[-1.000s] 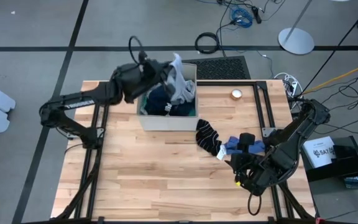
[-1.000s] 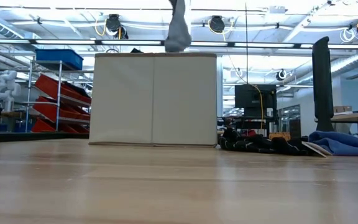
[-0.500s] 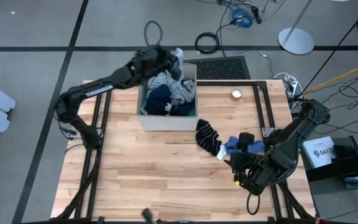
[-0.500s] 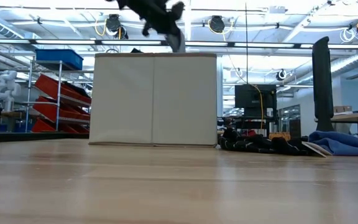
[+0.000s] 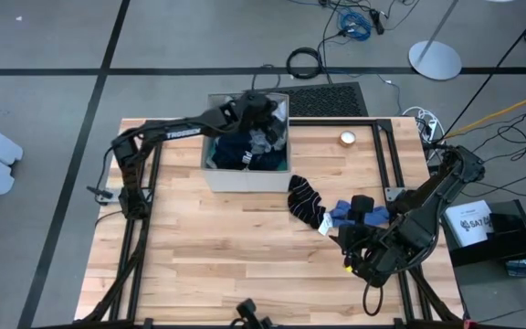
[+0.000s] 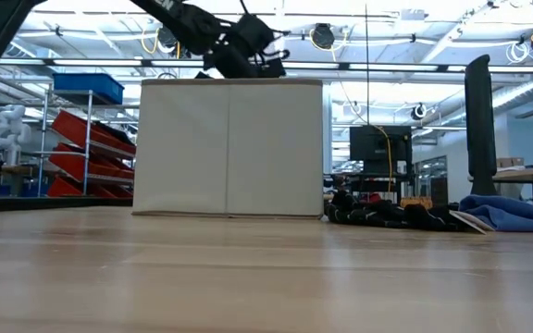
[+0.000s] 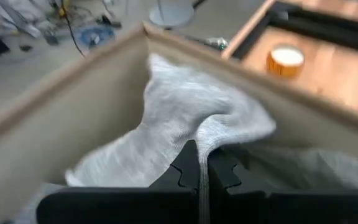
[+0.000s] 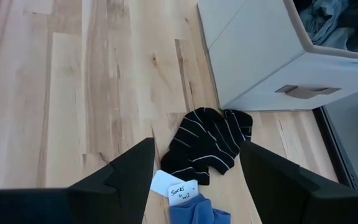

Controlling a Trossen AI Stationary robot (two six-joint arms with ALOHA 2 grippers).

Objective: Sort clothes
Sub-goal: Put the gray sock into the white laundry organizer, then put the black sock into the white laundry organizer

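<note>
Clothes: grey garment (image 7: pixel 185 124), soft and crumpled, inside the beige box (image 5: pixel 245 175) on the worktop (image 5: pixel 226 256).
Left tool (image 5: pixel 261 105): pinching the grey garment.
Right tool (image 5: pixel 352 260): spread, idle.
Change: garment lowered from above the box into it.

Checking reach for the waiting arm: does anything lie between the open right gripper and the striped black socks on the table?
Yes. Blue cloth lies between the open right gripper and the striped black socks; a white handwritten label sits just beside them.
</note>
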